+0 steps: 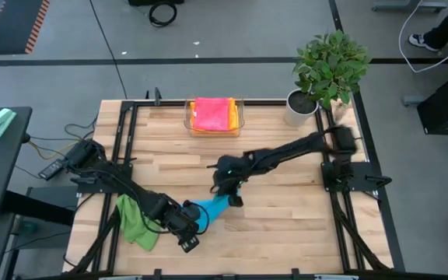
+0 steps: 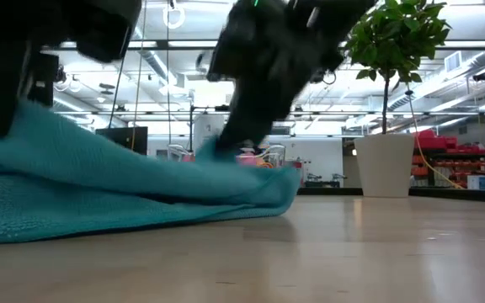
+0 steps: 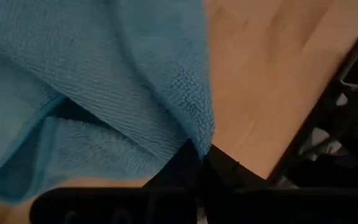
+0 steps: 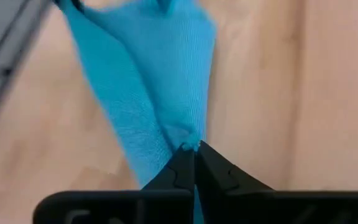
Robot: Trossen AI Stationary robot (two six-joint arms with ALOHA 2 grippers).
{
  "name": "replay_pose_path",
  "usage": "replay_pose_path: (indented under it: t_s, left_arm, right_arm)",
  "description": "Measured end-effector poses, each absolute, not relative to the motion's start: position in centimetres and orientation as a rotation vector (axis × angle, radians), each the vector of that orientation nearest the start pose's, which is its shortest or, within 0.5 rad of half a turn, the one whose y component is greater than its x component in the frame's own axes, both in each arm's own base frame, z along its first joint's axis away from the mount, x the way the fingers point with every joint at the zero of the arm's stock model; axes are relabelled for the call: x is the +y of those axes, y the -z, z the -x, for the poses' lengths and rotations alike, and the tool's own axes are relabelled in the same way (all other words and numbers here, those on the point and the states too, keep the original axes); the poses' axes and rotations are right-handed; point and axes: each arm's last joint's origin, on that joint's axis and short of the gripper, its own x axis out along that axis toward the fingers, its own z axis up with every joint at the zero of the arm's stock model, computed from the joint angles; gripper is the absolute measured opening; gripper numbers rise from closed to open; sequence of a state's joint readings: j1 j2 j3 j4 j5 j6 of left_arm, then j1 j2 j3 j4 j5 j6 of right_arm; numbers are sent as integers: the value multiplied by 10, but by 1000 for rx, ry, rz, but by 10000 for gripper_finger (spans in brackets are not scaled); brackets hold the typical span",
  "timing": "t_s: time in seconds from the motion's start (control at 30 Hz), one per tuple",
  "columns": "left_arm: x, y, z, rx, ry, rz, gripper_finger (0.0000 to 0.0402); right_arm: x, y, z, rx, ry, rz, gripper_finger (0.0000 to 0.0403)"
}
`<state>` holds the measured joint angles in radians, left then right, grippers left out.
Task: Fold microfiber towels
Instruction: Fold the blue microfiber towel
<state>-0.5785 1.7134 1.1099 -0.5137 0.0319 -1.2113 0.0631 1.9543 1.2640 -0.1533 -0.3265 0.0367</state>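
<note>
A blue microfiber towel [image 1: 211, 208] lies bunched on the wooden table near its front edge, stretched between my two grippers. My left gripper [image 1: 197, 221] is shut on its near-left end and my right gripper [image 1: 226, 199] is shut on its far-right end. In the low view the blue towel [image 2: 125, 198] rests on the table in a low mound. A green towel [image 1: 134, 222] lies crumpled by the table's left front corner, partly under my left arm. Pink, orange and yellow towels [image 1: 213, 113] sit stacked in a clear tray [image 1: 239, 117] at the far edge. My left gripper pinches a hemmed corner of the blue towel [image 3: 199, 138] between its two fingertips, coming steeply from above. The cloth spreads away from the fingers in loose folds; one layer or several, I cannot tell. My right gripper pinches a gathered point of the blue towel [image 4: 188, 138] between its fingertips [image 4: 213, 163], slanting down from the table's far right. The cloth fans out from the pinch in folds and rises to the fingers [image 2: 224, 150], while the rest lies on the table.
A potted plant [image 1: 329, 66] stands at the table's far right corner. Black frame rails [image 1: 123, 132] run along both sides of the table. Bare wood [image 1: 286, 225] lies to the right of the blue towel.
</note>
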Motion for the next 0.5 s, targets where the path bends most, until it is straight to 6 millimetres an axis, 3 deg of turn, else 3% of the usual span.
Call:
replay_pose_path:
  t_s: [0.1, 0.3, 0.5]
  left_arm:
    - [-180, -213, -283, 1217, -127, 724, 18]
    - [-163, -292, -285, 1133, 16, 608, 7]
    - [-136, -360, -275, 1118, 43, 416, 25]
  right_arm:
    - [38, -218, -385, 826, -299, -107, 5]
    - [59, -323, -322, 572, -199, -10, 3]
    - [51, -382, -265, 373, 59, 87, 2]
